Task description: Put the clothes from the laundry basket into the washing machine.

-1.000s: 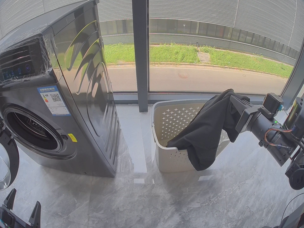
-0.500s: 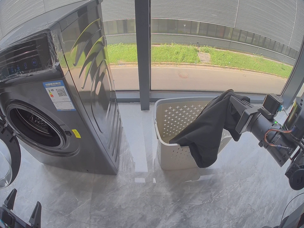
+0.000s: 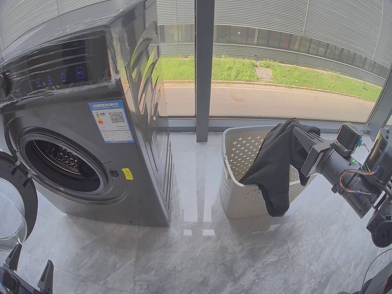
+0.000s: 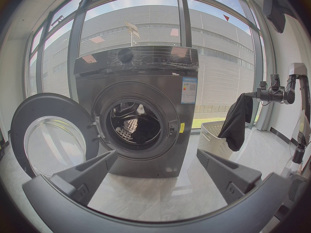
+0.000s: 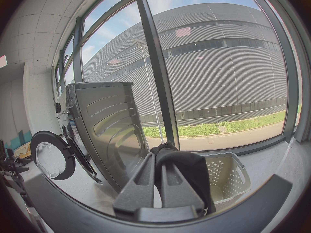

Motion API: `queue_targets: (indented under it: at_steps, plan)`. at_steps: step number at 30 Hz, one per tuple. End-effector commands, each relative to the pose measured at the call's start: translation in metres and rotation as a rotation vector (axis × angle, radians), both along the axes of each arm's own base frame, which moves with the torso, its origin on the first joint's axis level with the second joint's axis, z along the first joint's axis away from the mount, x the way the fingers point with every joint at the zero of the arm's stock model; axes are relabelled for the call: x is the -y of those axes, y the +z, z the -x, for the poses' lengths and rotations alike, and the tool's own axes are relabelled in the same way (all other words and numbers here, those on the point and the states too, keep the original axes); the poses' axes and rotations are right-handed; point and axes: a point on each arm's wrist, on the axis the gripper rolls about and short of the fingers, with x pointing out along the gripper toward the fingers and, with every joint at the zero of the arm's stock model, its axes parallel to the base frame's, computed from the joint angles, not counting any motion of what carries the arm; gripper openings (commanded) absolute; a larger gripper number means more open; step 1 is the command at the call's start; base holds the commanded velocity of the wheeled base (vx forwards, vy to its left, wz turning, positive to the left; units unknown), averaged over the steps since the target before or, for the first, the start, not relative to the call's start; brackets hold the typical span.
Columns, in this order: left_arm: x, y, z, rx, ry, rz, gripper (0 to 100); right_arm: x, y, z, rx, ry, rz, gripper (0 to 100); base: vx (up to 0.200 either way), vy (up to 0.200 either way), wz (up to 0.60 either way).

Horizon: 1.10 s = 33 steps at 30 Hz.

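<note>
Clearly the carrying step is in hand. In the head view the right claw (image 3: 298, 133), at the right of the frame, is pinching the top of a black garment (image 3: 274, 168). The cloth hangs from it, and its lower end appears to lie over the near rim of the white laundry basket (image 3: 237, 194) on the floor at centre right. Whether more clothes lie inside the basket cannot be told. The washing machine (image 3: 81, 103) fills the left of the frame, its door (image 3: 18, 201) swung wide at the left edge and its drum (image 3: 65, 164) open and dark. The left claw (image 3: 29, 266) sits in the lower left corner, spread and holding nothing. In the left wrist view the left claw (image 4: 155, 154) shows its two fingers wide apart along the bottom of the frame, facing the open drum at centre. The black garment (image 4: 236, 120) dangles at the right, well apart from the machine. In the right wrist view the right claw (image 5: 158, 165) is pressed together on a fold of the cloth at lower centre, with the laundry basket (image 5: 230, 175) just behind at lower right and the machine's side panel at left. I judge the next move calls for lifting the cloth free of the basket rim. It should then be carried leftward to the drum mouth, high enough that the trailing end neither snags nor drags, and let go well inside.
</note>
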Motion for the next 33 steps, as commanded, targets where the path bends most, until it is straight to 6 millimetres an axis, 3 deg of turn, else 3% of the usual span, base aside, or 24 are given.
queue_targets:
  at_steps: [1,16,23,33]
  plan:
    - [0.0000,-0.0044,0.0002,0.001,0.000,0.000,100,-0.0016,-0.0021,0.0000,-0.005,0.007,0.003,0,0.000,0.200,0.00]
    - [0.0000,-0.0044,0.0002,0.001,0.000,0.000,100,-0.0050,-0.0040,-0.0002,-0.009,0.023,0.005,0,0.000,0.200,0.00]
    - [0.0000,-0.0043,0.0002,0.003,0.000,0.000,100,-0.0052,-0.0044,-0.0005,-0.010,0.024,0.006,0,0.000,0.000,0.00]
    - [0.0000,-0.0044,0.0002,0.001,0.000,0.000,100,-0.0050,-0.0052,-0.0002,-0.013,0.024,0.007,0,-0.200,0.000,0.00]
